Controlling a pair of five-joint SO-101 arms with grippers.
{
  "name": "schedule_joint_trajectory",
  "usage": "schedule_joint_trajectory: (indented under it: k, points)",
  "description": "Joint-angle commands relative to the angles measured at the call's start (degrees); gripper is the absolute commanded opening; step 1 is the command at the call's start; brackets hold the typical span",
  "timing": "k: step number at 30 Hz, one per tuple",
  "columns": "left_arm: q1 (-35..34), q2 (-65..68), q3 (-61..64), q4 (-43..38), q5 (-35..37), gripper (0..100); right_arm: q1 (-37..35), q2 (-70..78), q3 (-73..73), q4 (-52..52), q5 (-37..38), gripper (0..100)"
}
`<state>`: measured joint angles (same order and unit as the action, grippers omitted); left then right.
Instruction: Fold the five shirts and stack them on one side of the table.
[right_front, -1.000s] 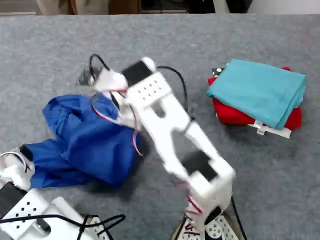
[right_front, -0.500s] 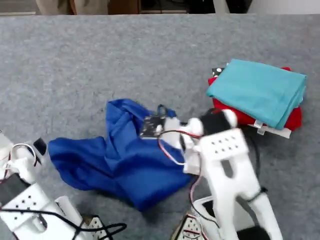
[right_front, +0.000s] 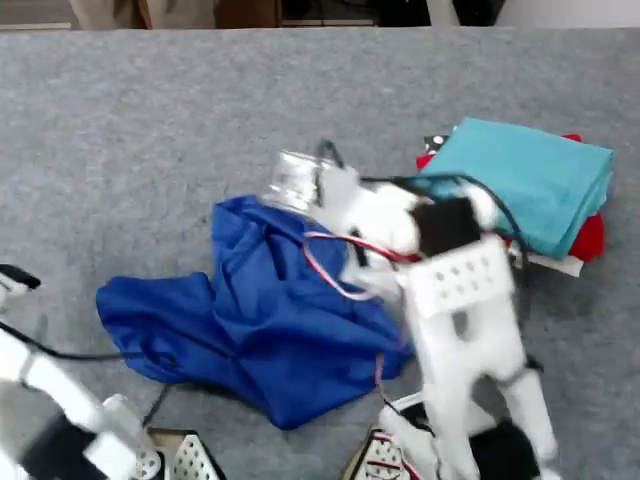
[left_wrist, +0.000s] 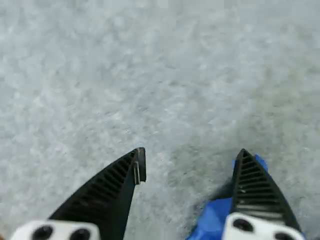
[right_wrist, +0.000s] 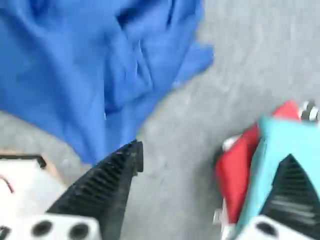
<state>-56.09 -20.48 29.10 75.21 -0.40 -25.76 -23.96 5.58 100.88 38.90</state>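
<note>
Splaying fingers (left_wrist: 112, 192) wide, left gripper (left_wrist: 192, 151) and right gripper (right_wrist: 214, 151) hold nothing near blue shirt (right_front: 270, 320).

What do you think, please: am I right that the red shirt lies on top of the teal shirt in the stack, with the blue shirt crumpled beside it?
Not quite. The high view shows the teal shirt on top of the red shirt, not under it. The blue shirt is indeed crumpled beside them.

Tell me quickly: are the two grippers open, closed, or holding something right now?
Left gripper: open, holding nothing; an edge of the blue shirt lies beside one finger.
Right gripper: open, holding nothing.
</note>
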Motion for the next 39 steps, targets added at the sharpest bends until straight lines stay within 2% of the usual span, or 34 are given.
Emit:
schedule_joint_trajectory:
  k: [1, 6, 10, 14, 18, 26, 28, 31, 32, 35, 39]
  points:
    - [-2.8, 9.5, -10.4, 4.8, 0.5, 29, -9.5, 12.5, -9.9, -1.8, -4.1, 37.3]
    - [-6.2, 18.2, -18.0, 9.7, -1.3, 29, -19.8, 32.3, -23.6, -2.9, -6.1, 37.2]
    - [-10.7, 20.5, -21.9, 10.3, -1.9, 29, -27.8, 46.8, -36.3, -1.1, -6.1, 37.2]
    - [-15.6, 21.1, -24.8, 10.1, -2.0, 29, -33.3, 59.9, -49.4, 1.1, -6.1, 37.2]
    - [-17.1, 21.1, -25.0, 10.0, -5.5, 29, -36.5, 70.3, -60.0, 1.3, -6.1, 37.2]
    - [-17.1, 21.1, -24.7, 10.1, -6.8, 29, -34.9, 86.4, -68.8, 1.4, -6.1, 35.9]
    - [-16.8, 21.1, -24.7, 10.1, -6.8, 29, -33.9, 87.1, -69.5, 1.4, -6.1, 27.1]
    - [-16.5, 21.1, -24.7, 10.1, -6.7, 29, -32.0, 86.9, -70.0, 1.4, -6.1, 4.4]
    - [-16.2, 21.1, -24.7, 10.1, -6.7, 29, -31.3, 86.5, -70.4, 1.4, -6.0, 0.0]
    - [-15.4, 21.1, -24.7, 10.1, -6.8, 29, -28.5, 84.4, -70.3, 1.5, -6.0, 5.4]
    - [-14.7, 21.1, -24.7, 10.1, -6.9, 29, -25.7, 78.9, -70.8, 1.5, -6.1, 0.0]
